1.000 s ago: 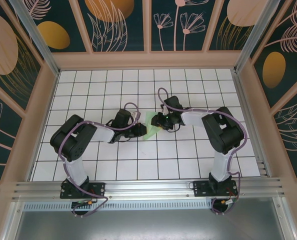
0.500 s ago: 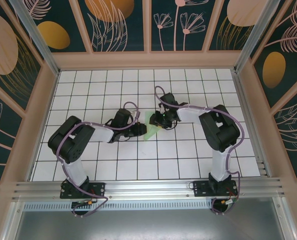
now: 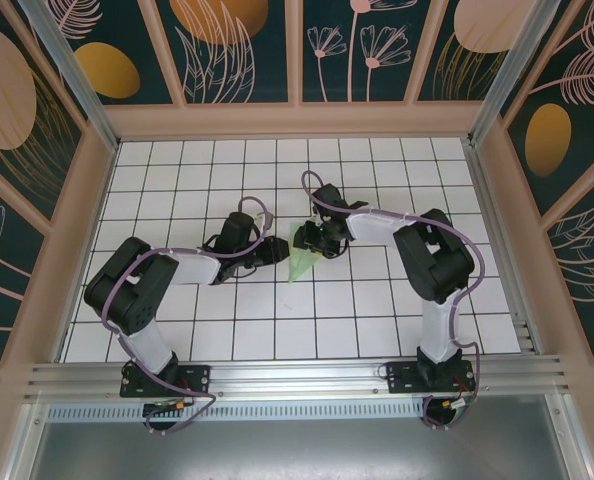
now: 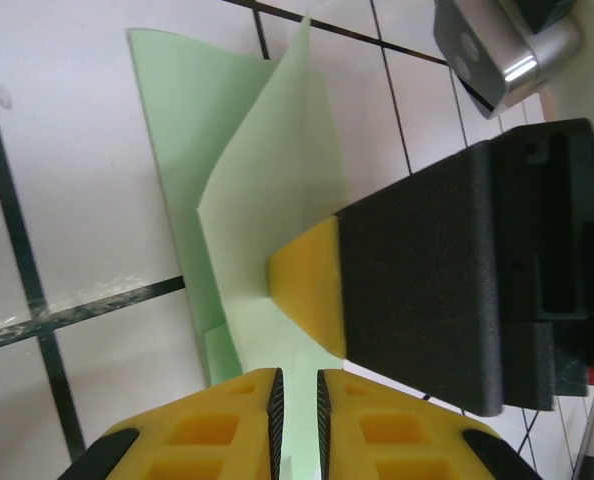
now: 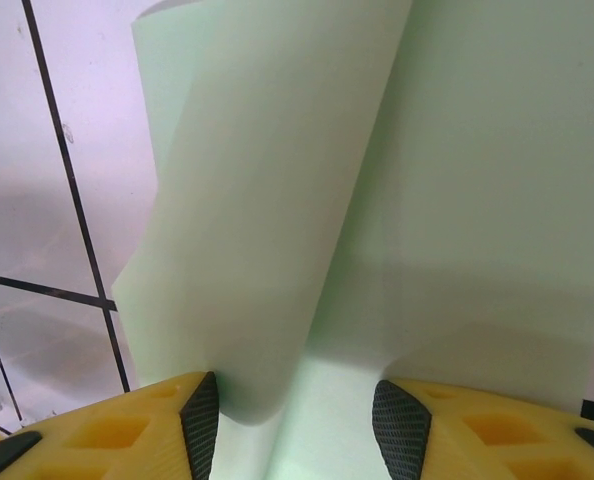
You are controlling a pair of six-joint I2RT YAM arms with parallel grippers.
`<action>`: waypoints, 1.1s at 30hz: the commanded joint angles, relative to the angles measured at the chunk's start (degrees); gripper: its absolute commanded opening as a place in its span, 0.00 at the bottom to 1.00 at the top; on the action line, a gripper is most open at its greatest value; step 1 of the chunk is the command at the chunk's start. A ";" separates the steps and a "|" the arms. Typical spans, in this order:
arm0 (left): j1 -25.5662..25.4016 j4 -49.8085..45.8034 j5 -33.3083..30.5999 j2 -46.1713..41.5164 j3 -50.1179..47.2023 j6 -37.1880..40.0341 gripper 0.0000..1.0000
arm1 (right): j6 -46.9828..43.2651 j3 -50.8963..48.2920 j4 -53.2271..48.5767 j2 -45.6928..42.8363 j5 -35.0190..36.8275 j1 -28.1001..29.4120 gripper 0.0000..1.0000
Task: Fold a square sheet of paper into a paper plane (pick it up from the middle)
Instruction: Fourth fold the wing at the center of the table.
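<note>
Closest to us, the two arms are bolted down at the near edge of the worktop (image 3: pixel 277 335). The worktop is white, with black lines that make squares. The left arm (image 3: pixel 137 295) goes up on the left side, bends, and reaches in toward the middle. The right arm (image 3: pixel 432 265) does the same from the right side. Purple cables (image 3: pixel 327 195) run along both arms.

In the middle of the worktop the two arms meet at the paper plane (image 3: pixel 299 262). It is thin and pale green, with a sharp tip that points toward the near edge. It lies on the white squares between the two end effectors.

The left end effector (image 3: pixel 274 251) is at the left side of the paper plane. In the left wrist view its yellow fingers (image 4: pixel 227 425) are pressed almost together. The green paper shows through the thin slit between them, but they are above the paper plane, not pinching it. Just past them a flap (image 4: pixel 277 170) of the paper stands up off the worktop. One yellow fingertip (image 4: pixel 307 290) of the other arm touches the flap from the right.

The right end effector (image 3: pixel 307 241) is at the far right side of the paper plane. In the right wrist view its two fingers are spread wide. The paper sits loose in the big gap, and a curled part of it comes down just beside the left pad.

Farther back there are more white squares. Last comes the back wall (image 3: pixel 297 50), which is dark with orange circles and pale flowers.
</note>
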 commanded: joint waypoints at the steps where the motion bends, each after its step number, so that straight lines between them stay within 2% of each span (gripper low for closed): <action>1: 0.20 4.67 3.63 0.36 -0.97 -0.95 0.21 | 0.89 -3.83 -5.41 10.05 11.06 -0.14 0.52; 9: 0.10 5.60 6.93 3.39 -0.17 -1.20 0.20 | 3.41 -3.48 -5.94 11.69 10.71 0.37 0.52; 33: 0.09 -0.26 3.31 8.99 4.13 0.10 0.15 | 4.13 -3.64 -6.40 13.00 11.48 1.17 0.51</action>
